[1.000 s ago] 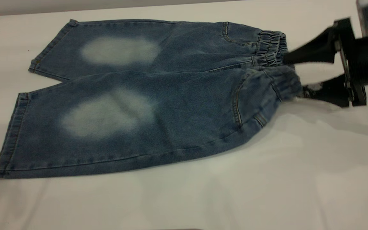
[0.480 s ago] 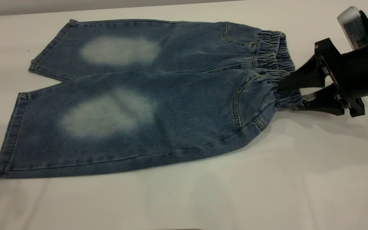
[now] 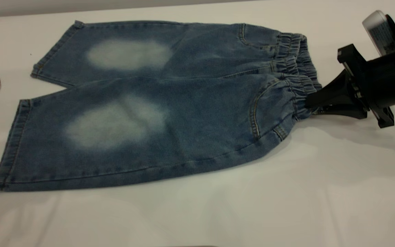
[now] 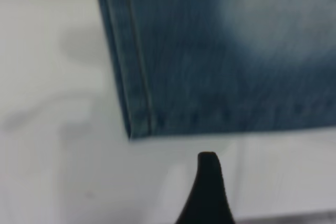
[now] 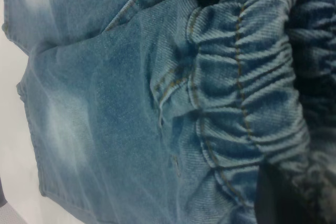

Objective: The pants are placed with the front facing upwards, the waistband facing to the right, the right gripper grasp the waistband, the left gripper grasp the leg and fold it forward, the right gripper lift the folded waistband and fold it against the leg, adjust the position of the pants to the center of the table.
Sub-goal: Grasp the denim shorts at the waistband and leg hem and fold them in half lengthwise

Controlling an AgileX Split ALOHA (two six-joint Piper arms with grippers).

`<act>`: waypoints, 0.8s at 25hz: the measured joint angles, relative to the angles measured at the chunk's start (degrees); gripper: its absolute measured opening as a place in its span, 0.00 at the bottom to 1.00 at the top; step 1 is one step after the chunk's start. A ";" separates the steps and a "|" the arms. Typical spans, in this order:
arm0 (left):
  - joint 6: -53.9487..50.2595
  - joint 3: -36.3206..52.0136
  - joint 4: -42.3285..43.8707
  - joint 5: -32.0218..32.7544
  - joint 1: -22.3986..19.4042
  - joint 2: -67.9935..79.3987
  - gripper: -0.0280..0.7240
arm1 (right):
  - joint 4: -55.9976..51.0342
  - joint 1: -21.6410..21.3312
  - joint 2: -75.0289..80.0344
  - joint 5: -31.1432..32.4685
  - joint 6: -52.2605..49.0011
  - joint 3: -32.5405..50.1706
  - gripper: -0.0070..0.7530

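We judge only the first grasp done: the right gripper (image 3: 310, 104) has its jaws closed on the waistband (image 3: 298, 73) at the table's (image 3: 286, 206) right, the pants (image 3: 149, 103) lying flat and unfolded. Both folds and the centring remain. The left wrist view alone shows the left gripper (image 4: 207, 190) just off the near leg hem (image 4: 139, 77); its jaws are open.
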State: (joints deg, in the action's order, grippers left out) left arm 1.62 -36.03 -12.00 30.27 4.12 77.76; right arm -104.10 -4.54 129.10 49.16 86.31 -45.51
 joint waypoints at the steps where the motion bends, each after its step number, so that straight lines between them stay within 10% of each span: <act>1: -0.17 0.80 0.00 -0.13 0.00 1.39 0.76 | 0.00 0.00 0.00 0.00 0.00 0.00 0.06; 20: -0.55 4.06 8.31 -15.93 0.00 24.67 0.76 | 1.16 0.00 0.00 -0.06 -0.75 0.00 0.06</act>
State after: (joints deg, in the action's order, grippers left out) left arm 1.07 -31.97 -3.69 14.34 4.12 102.44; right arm -102.94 -4.54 129.10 49.10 85.55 -45.51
